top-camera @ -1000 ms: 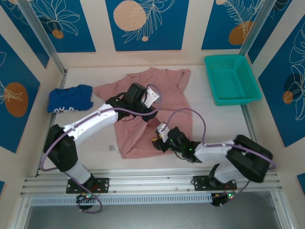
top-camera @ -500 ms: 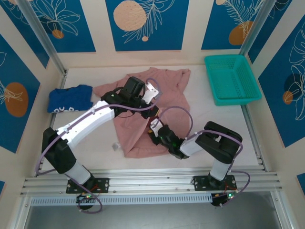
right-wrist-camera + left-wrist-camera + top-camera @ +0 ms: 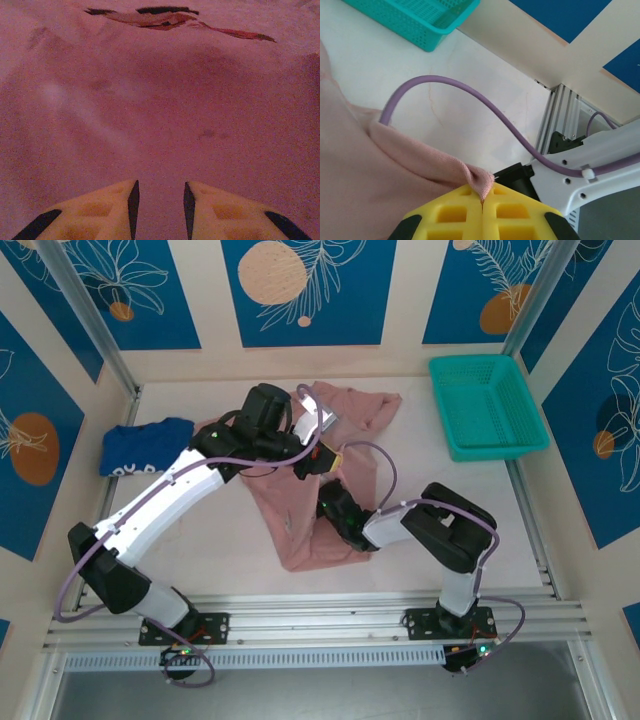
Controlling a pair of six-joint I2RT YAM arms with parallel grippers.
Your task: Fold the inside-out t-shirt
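The inside-out t-shirt (image 3: 300, 532) is dusty pink and lies bunched across the middle of the table. My left gripper (image 3: 331, 454) is shut on a raised fold of its edge (image 3: 481, 181), with the yellow fingers (image 3: 455, 212) pressed together and cloth hanging down to the left (image 3: 380, 170). My right gripper (image 3: 160, 189) is tucked inside the shirt. Its jaws stand apart with pink cloth (image 3: 160, 100) all around it and nothing pinched between them. From above, the right arm (image 3: 430, 525) reaches left under the lifted cloth.
A royal-blue garment (image 3: 147, 447) lies at the left side of the table. A teal basket (image 3: 487, 405) stands at the far right, also in the left wrist view (image 3: 415, 15). A purple cable (image 3: 470, 95) arcs over the bare table.
My left gripper has pulled the shirt's edge up and toward the far side, bunching the cloth. My right gripper has slid toward the far side and further under the shirt, its jaws a little narrower.
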